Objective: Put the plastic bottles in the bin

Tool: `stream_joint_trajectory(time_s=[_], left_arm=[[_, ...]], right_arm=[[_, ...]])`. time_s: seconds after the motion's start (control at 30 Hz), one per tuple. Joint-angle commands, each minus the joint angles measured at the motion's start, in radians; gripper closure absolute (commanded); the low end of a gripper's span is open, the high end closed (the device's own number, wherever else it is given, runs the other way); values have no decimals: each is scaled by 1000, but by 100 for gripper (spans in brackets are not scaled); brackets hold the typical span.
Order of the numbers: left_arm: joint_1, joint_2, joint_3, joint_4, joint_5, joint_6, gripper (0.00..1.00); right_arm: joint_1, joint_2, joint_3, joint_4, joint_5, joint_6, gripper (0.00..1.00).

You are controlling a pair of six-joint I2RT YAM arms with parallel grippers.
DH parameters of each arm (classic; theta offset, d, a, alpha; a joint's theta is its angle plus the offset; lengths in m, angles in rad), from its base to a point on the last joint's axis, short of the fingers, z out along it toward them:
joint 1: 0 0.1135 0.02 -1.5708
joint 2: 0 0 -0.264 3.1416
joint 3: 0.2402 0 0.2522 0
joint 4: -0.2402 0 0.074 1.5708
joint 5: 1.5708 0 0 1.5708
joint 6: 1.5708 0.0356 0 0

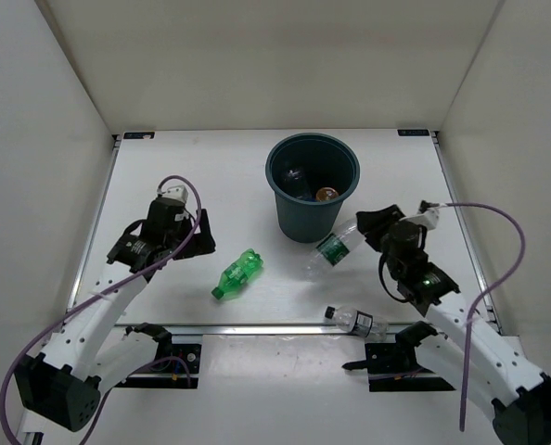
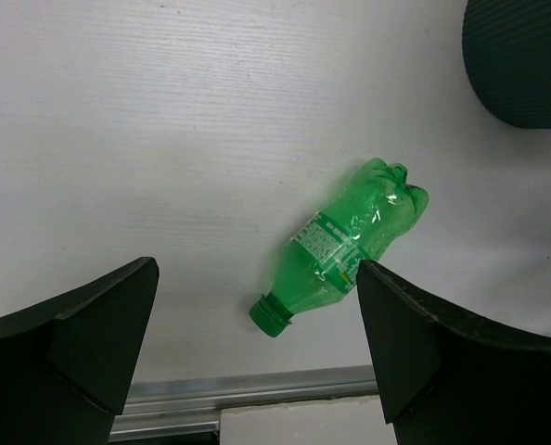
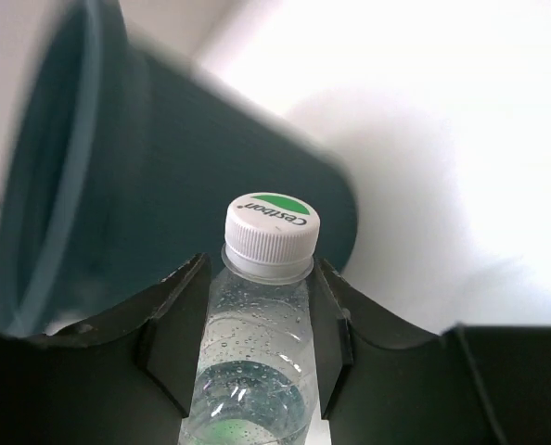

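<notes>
Now | right jaws clamp clear bottle at neck | left jaws wide, green bottle ahead, apart

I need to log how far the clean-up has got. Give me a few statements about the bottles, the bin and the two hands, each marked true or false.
1. The green bottle lies on the table, and nothing holds it. True.
2. The left hand is shut. False: its fingers stand wide apart above the green bottle.
3. The right hand grips a clear bottle with a white cap. True.
4. The bin has nothing in it. False: things already lie inside it, among them an orange item.
5. The bin has tipped onto its side. False: it stands upright with its mouth facing up.
</notes>
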Motion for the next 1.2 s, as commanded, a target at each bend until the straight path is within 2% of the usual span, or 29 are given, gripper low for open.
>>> stream_joint_trajectory(time_s=[0.0,0.13,0.23,0.3,0.37,0.47,0.53,0.63,0.7,0.9,0.93,0.97,1.0,1.07,1.17], left_arm=[[5,26,52,52,9,28,1],[-6,82,63,71,22,45,1],[-12,117,46,97,91,67,1],[-14,140,36,107,101,76,1],[-34,163,29,126,105,103,1],[-29,175,-4,160,156,131,1],[-24,183,-15,184,190,137,2],[-44,209,-24,199,211,168,1],[-76,229,-29,206,208,182,1],[-89,251,-57,224,277,203,1],[-96,261,-60,226,280,206,1],[-101,269,-67,233,283,208,1],[-118,289,-60,235,285,212,1],[-136,330,-47,233,271,223,1],[-162,417,-23,213,256,242,1]], right_arm=[[-89,-107,67,-69,170,-110,100],[-219,-172,161,-72,250,-318,100],[-288,-140,262,36,241,-512,100],[-298,-77,339,113,242,-648,100],[-275,-31,384,301,253,-763,100],[-178,81,494,502,270,-895,100],[-161,202,589,515,183,-903,100],[-163,364,730,483,31,-822,100],[-117,444,795,487,6,-831,100],[-57,605,830,423,-81,-750,98],[-37,619,835,420,-77,-771,92],[-23,641,835,418,-49,-793,75],[-8,652,852,402,-57,-796,68],[-17,667,881,360,-80,-776,40],[-49,649,889,322,-120,-758,14]])
